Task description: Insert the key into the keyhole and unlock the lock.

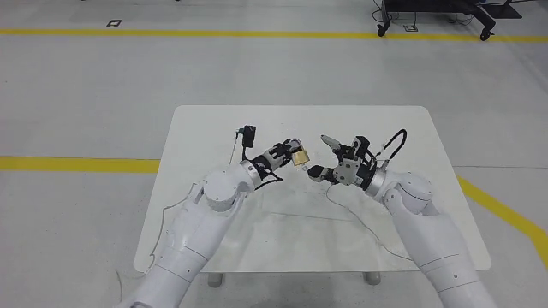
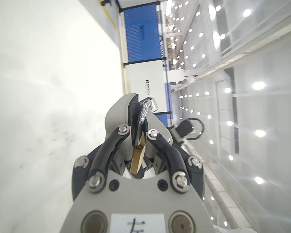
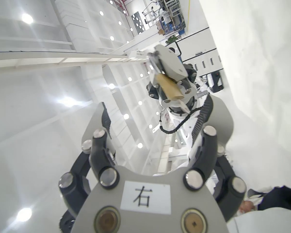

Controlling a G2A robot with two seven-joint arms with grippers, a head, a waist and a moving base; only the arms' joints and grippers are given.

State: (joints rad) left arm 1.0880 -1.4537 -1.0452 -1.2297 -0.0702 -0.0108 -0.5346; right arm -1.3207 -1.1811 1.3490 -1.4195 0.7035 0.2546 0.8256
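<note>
Top view puts the brass lock [image 1: 298,156] above the centre of the table [image 1: 385,124], clamped between the closed fingers of the left gripper [image 1: 289,153]. At its 3 o'clock, nearby but not touching, the right gripper [image 1: 324,157] is spread wide, holding nothing.

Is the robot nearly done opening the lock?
Done: the left gripper holds the brass padlock. In hand: the right gripper is open and empty, facing it. A pale piece sticks out of the padlock's end, maybe the key. Left: setting the padlock down; whether the padlock is open I cannot tell.
</note>
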